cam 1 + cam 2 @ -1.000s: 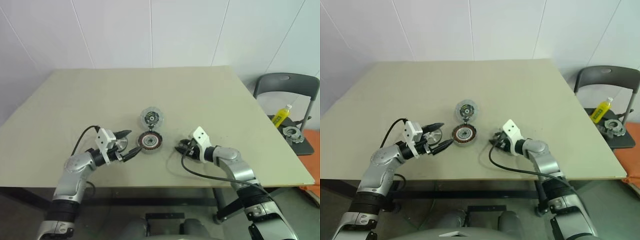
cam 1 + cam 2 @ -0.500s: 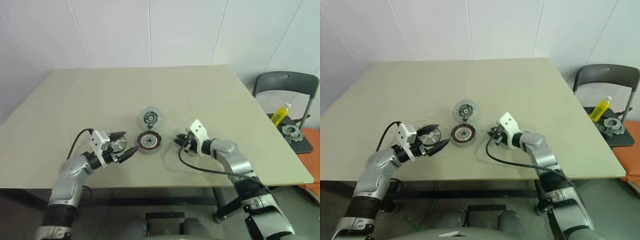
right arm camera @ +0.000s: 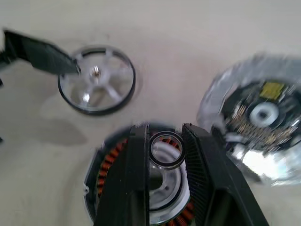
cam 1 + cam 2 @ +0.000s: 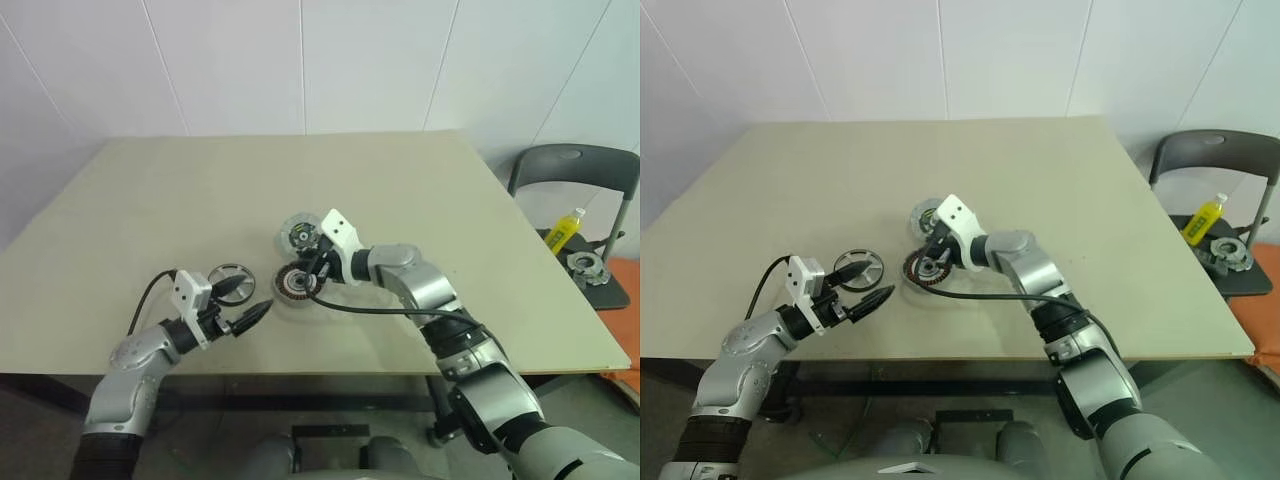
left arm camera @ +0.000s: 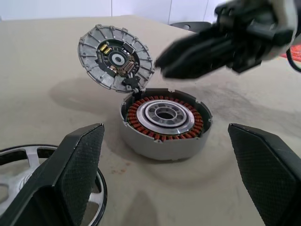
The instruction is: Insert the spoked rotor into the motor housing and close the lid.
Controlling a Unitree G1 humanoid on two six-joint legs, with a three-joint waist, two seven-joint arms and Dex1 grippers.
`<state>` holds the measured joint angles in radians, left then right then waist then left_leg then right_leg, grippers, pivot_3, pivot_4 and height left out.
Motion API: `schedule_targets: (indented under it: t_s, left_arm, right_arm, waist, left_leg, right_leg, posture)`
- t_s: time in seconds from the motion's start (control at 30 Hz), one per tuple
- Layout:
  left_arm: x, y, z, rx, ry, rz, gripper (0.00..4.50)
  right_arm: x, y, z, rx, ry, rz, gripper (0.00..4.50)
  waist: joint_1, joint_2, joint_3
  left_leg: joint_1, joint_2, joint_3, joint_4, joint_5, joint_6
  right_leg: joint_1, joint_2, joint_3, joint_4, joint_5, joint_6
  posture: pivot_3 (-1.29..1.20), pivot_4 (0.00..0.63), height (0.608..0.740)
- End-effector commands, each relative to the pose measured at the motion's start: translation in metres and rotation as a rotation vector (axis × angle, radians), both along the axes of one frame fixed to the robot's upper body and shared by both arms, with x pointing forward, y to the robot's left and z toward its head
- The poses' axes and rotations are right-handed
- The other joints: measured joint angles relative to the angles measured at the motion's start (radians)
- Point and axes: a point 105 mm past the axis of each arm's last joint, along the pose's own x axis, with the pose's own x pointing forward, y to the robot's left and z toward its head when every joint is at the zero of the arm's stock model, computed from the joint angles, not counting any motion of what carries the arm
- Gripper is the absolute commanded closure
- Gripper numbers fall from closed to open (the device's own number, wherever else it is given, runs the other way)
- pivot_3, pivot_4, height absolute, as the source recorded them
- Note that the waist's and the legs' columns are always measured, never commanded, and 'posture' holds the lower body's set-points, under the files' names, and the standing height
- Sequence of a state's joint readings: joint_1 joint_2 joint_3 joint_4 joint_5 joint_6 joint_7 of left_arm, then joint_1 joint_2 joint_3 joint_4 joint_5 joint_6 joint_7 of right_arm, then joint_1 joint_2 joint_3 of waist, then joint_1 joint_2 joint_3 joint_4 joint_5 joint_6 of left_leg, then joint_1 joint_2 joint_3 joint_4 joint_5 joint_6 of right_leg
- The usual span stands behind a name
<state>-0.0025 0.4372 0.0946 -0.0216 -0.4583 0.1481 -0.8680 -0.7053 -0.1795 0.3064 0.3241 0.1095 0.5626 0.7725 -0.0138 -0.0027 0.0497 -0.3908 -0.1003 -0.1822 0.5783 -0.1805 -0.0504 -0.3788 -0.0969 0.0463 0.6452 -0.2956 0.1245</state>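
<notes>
Not far along, judging by the layout: nothing seated in the motor housing [image 5: 164, 120] yet, nothing closed

Spoked rotor [image 4: 229, 282] flat on the table [image 4: 400, 190], outside the housing, well clear of its rim and touching neither arm. Sits partly under the upper finger of the left gripper [image 4: 250, 297], gripped by nothing

Left gripper level and pointing toward the housing, jaws spread wide and empty, short of the housing but with the upper finger reaching over the rotor

Housing upright on the table, copper windings and silvery hub fully exposed. Lid [image 5: 115, 57] tipped up and back on its hinge at the far edge of the housing, inner face with its small circuit parts showing. So: open, and ready to receive a part

Right gripper [image 4: 306, 274] reaching in from the right, angled down, hovering right over the housing centre. Jaws narrow, apparently closed on a small ring [image 3: 166, 150] with a dark rim, held above the hub rather than resting in it, as far as the wrist view shows. Looks like a preliminary part on its way into the centre; hard to say whether already touching the hub

Left to do, by this reading: place that ring, clear the right arm away, pick up the rotor, lower it squarely onto the hub inside the windings, then swing the lid down over it until shut. Both named steps of the task therefore unfinished
</notes>
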Motion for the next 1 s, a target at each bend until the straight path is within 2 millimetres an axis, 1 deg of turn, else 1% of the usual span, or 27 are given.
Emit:
schedule_targets:
  t_s: [0.03, 0.3, 0.43, 0.7, 1.0]
  left_arm:
    - [0.002, -0.003, 0.014, 0.000, -0.056, -0.007, 0.00]
    - [0.001, -0.004, 0.012, 0.004, -0.052, -0.014, 0.00]
    - [0.002, -0.005, 0.010, 0.002, -0.050, -0.017, 0.00]
    - [0.001, -0.008, 0.004, -0.001, -0.042, -0.025, 0.00]
    - [-0.001, -0.011, -0.001, 0.016, -0.039, -0.039, 0.00]
  right_arm:
    - [0.004, 0.010, 0.009, -0.002, -0.029, 0.020, 3.83]
    - [-0.001, 0.012, -0.013, -0.054, 0.024, 0.032, 3.83]
    - [-0.005, 0.015, -0.020, -0.059, 0.037, 0.038, 3.83]
    - [-0.010, 0.016, -0.027, -0.068, 0.040, 0.039, 3.83]
    - [-0.008, 0.017, -0.025, -0.036, 0.046, 0.013, 3.83]
  waist:
    - [0.000, 0.000, 0.000]
    - [-0.002, 0.000, 0.000]
    - [-0.002, 0.000, 0.000]
    - [-0.002, 0.000, 0.000]
    - [-0.003, 0.000, 0.000]
  left_leg:
    - [0.000, 0.000, 0.000, 0.000, 0.000, 0.000]
    - [0.000, 0.000, 0.000, 0.000, 0.000, 0.000]
    - [0.000, 0.000, 0.000, 0.000, 0.000, 0.000]
    - [0.000, 0.000, 0.000, 0.000, 0.000, 0.000]
    - [0.000, 0.000, 0.000, 0.000, 0.000, 0.000]
  right_leg:
    - [0.000, 0.000, 0.000, 0.000, 0.000, 0.000]
    - [-0.001, 0.000, 0.000, 0.001, 0.000, 0.000]
    - [-0.001, 0.000, 0.000, 0.001, 0.000, 0.000]
    - [-0.001, 0.000, 0.000, 0.001, 0.000, 0.000]
    - [-0.001, 0.000, 0.000, 0.001, 0.000, 0.000]
  posture:
    - [0.00, 0.000, 0.740]
    - [0.00, 0.000, 0.740]
    - [0.00, 0.000, 0.740]
    - [0.00, 0.000, 0.740]
    - [0.00, 0.000, 0.740]
